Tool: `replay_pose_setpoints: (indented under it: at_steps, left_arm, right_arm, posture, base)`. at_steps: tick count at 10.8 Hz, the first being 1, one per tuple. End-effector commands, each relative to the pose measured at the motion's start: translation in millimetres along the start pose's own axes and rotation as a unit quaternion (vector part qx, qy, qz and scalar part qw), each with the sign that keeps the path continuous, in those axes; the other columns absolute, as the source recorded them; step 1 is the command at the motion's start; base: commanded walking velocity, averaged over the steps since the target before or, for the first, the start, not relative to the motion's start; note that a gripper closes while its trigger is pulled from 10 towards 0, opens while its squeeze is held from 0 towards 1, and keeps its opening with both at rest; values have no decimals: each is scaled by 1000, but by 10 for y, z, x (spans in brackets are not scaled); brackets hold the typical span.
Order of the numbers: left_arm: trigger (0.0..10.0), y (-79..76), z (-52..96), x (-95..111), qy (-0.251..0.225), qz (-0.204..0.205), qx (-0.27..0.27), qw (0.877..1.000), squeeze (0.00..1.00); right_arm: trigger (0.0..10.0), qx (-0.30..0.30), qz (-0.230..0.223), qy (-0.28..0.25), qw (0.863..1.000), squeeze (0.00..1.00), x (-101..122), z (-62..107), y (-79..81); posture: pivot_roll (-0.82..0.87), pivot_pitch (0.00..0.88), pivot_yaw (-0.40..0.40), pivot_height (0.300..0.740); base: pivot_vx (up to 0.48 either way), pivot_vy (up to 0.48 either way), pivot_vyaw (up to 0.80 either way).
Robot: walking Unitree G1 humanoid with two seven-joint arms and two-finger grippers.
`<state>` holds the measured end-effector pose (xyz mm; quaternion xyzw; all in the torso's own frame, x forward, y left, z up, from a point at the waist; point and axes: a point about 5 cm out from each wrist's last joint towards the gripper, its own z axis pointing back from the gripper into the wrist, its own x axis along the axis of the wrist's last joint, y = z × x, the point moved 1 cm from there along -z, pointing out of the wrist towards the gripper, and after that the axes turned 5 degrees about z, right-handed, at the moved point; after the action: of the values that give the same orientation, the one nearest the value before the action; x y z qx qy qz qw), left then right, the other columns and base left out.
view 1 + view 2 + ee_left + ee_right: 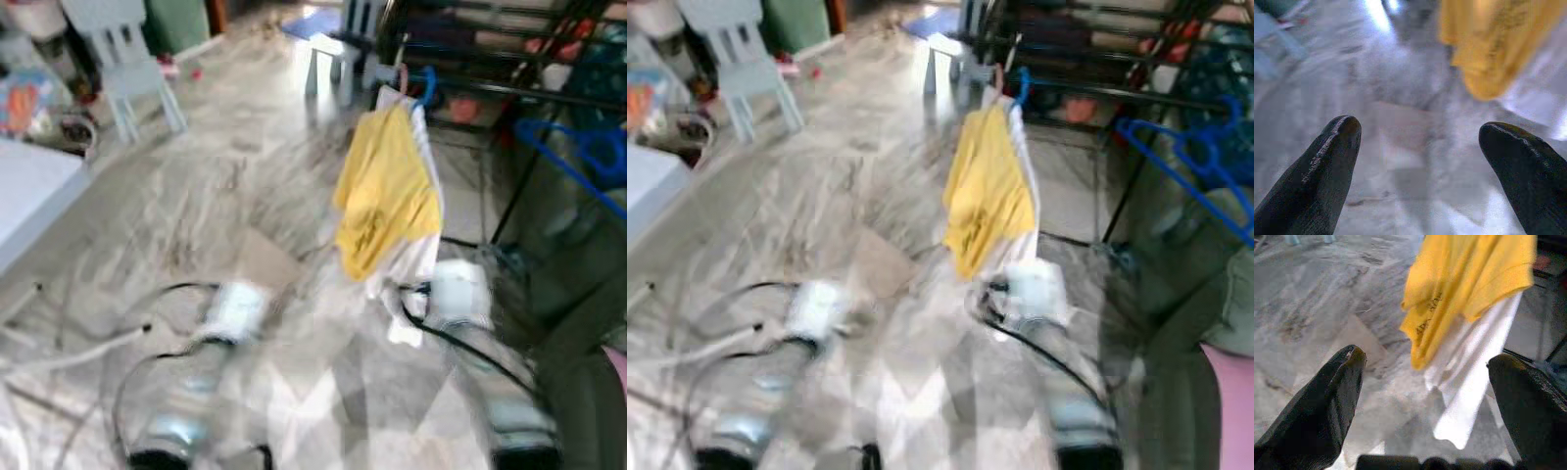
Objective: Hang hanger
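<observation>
I see grey marbled floor (245,166) spread beyond both sets of jaws; 2 pale blue chairs (122,59) and a black rack (509,59) stand on it, well ahead.

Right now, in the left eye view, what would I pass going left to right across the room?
White table → grey chair → yellow shirt on its hanger → blue hangers on the black rack.
</observation>
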<state>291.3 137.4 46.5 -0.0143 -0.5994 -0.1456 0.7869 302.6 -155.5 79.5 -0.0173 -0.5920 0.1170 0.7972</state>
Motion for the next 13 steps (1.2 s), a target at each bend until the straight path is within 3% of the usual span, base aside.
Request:
replay_pose_setpoints:
  at_steps: [1,6,8,11,12,13]
  left_arm:
    - [10000,-47,-25,-50,8,3,-3,1000,0]
    - [10000,209,-104,-303,55,9,38,998,0]
    - [10000,375,-104,-406,82,57,93,991,0]
    - [10000,397,-130,-458,98,70,99,988,0]
    - [10000,450,-145,-443,98,73,113,986,0]
    - [10000,649,-169,-385,106,62,121,985,0]
  right_arm:
    - [10000,-31,-4,25,999,0,-150,-3,-118]
    - [10000,-88,-48,54,993,0,-370,-136,-221]
    - [10000,-102,-81,98,987,0,-594,-135,-270]
    - [10000,-96,-68,107,987,0,-645,-176,-284]
    - [10000,-105,-63,111,986,0,-657,-204,-355]
    - [10000,-124,-60,118,983,0,-644,-243,-510]
  posture:
    - [-40,108,2,740]
    - [-25,25,9,740]
    - [-20,0,5,740]
    - [-19,0,1,740]
    - [-19,0,3,740]
    - [-20,0,5,740]
  base:
    - [0,0,0]
    - [0,0,0]
    - [0,0,0]
    - [0,0,0]
    - [0,0,0]
    - [0,0,0]
